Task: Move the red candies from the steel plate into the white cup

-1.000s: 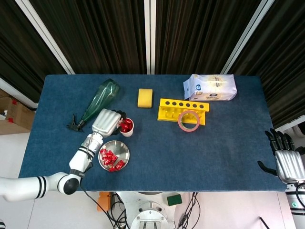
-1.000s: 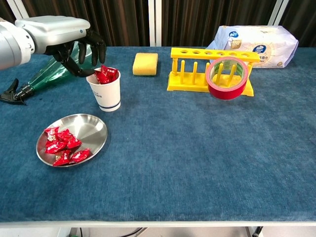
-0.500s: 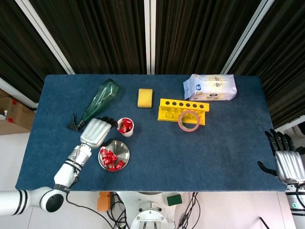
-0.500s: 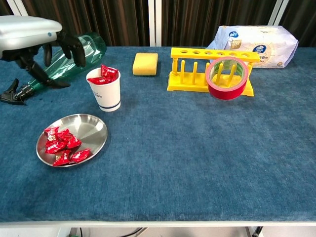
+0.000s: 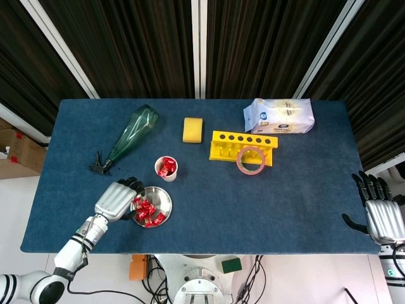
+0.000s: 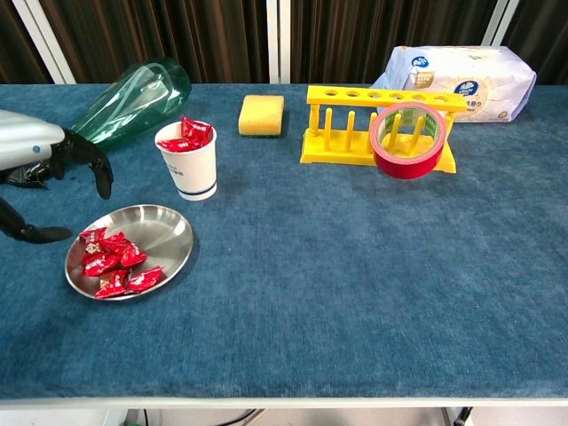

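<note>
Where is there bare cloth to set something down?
Free: the wide patch in front of the yellow tube rack and red tape roll. Crowded: the left, where the left hand hovers by the steel plate and the white paper cup.

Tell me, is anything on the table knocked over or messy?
The green bottle lies on its side behind the white cup. The red tape roll leans against the yellow rack. No candies have spilled off the steel plate.

Left hand [image 6: 35,169] cropped by chest view edge.
</note>
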You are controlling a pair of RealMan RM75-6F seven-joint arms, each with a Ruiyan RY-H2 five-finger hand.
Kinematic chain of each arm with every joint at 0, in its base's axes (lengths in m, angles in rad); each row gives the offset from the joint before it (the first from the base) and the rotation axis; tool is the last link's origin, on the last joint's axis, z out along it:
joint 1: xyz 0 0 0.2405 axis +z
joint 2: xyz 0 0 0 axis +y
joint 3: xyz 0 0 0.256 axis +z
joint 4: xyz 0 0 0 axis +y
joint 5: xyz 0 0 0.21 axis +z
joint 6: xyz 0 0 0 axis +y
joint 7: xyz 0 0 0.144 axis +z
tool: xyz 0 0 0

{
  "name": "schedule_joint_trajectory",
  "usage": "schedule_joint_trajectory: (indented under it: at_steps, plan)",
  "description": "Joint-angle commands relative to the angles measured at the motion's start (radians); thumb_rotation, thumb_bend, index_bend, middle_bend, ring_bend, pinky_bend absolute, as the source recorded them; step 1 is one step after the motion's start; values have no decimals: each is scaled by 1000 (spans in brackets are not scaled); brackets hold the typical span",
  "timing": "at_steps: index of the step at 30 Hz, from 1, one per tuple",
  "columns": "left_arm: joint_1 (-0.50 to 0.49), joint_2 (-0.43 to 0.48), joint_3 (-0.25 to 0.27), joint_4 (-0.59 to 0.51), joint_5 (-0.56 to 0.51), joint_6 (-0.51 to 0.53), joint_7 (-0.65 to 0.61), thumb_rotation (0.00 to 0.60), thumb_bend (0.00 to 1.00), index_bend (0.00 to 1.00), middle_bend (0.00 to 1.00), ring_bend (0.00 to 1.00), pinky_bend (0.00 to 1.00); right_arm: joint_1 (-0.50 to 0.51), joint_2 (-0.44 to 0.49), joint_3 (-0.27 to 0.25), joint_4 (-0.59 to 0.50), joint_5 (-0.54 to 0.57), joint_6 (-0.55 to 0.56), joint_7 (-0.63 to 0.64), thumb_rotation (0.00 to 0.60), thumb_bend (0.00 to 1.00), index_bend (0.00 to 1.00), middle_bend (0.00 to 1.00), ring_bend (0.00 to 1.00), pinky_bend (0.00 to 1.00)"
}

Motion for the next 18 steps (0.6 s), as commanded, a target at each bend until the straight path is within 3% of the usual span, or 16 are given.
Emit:
schedule_joint_trajectory:
  at_steps: [1, 18]
  plan:
    - [19, -32, 23, 34, 36, -12, -9, 600, 233, 358, 244, 154, 324, 1, -1, 1, 1, 2, -3, 0, 600, 200, 0, 0, 0, 0]
    - [40, -85, 28, 87, 7, -45, 95, 600, 234, 383, 267, 159, 339, 5, -8, 5, 5, 9, -7, -5, 600, 199, 0, 0, 0, 0]
